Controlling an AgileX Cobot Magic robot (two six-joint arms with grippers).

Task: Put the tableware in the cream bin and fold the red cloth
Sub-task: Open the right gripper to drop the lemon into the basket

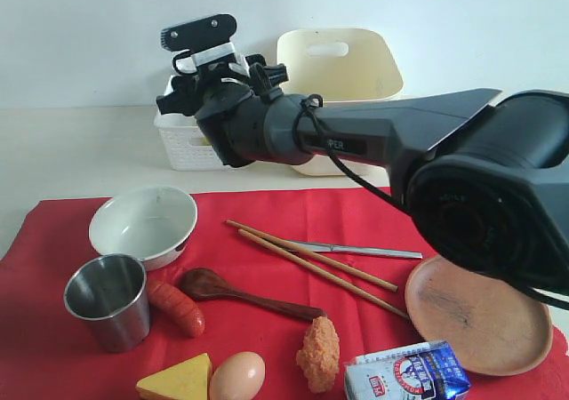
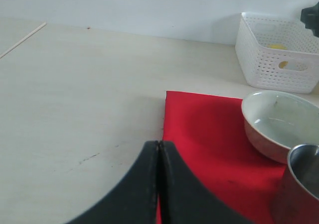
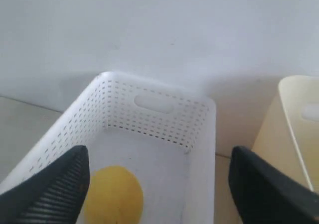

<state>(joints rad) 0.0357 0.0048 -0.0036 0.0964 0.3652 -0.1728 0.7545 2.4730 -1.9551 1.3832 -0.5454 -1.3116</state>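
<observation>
Two pincers I see: right gripper (image 3: 159, 157) wide over the white basket (image 3: 149, 104) with its lemon (image 3: 113, 196), left gripper (image 2: 159, 149) pinched closed, empty, by the red cloth (image 2: 204, 134).

On my feed the right arm (image 1: 391, 133) is a matte charcoal shell, fat and rounded at the joint and tapering to the wrist. It carries a small pale-lettered label (image 1: 347, 144) and a looped black cable (image 1: 311, 103). A black bar (image 1: 197, 31) sits on a white bracket (image 1: 218, 58). The left gripper (image 2: 158, 152) is smooth, curved and black. The right gripper (image 3: 159, 159) shows ribbing on one finger (image 3: 55, 194).
</observation>
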